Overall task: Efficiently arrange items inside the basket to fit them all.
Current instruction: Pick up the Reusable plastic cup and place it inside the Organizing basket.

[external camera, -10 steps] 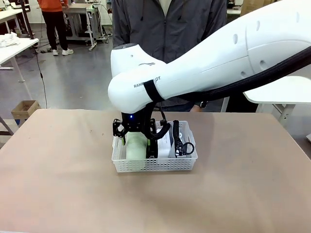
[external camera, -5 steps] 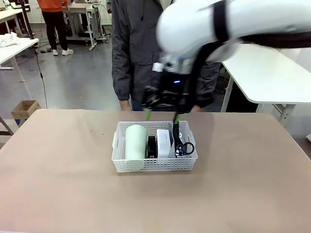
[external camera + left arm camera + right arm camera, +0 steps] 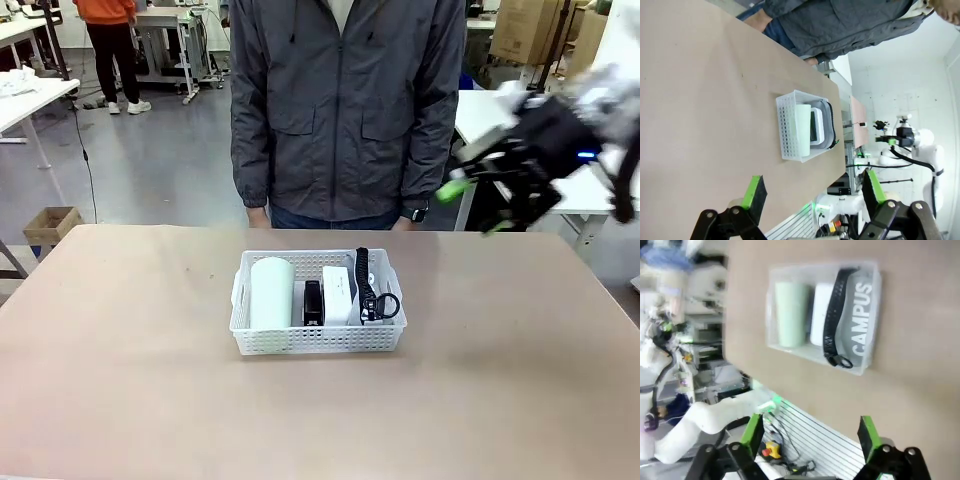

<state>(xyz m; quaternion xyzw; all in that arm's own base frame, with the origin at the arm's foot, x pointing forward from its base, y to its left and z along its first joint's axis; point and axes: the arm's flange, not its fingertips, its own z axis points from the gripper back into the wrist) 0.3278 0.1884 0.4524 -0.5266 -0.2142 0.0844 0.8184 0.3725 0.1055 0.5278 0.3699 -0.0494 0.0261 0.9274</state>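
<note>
- Near the middle of the table (image 3: 120,380), the white lattice basket (image 3: 317,340) sat with all four items inside: the pale-green cup (image 3: 271,292) lying at its left end, then the black stapler (image 3: 313,301), the small white box (image 3: 338,294), and the grey CAMPUS pouch (image 3: 860,320) at the right end.
- The pouch's black strap (image 3: 366,285) looped above the rim at the right; I judged it the likeliest trouble, since a passing finger could snag it and drag the pouch out.
- The cup lay on its side across the basket's width; a nudge to the basket could perhaps roll it against the stapler, though the fit looked snug.
- The right claw (image 3: 478,200) was up and off to the right, blurred, jaws spread wide and holding nothing, well clear of the basket.
- The left claw (image 3: 812,192) stood open and empty too, well apart from the basket.
- The person (image 3: 345,110) stood at the table's far edge just behind the basket; a sweeping arm could come close there.
</note>
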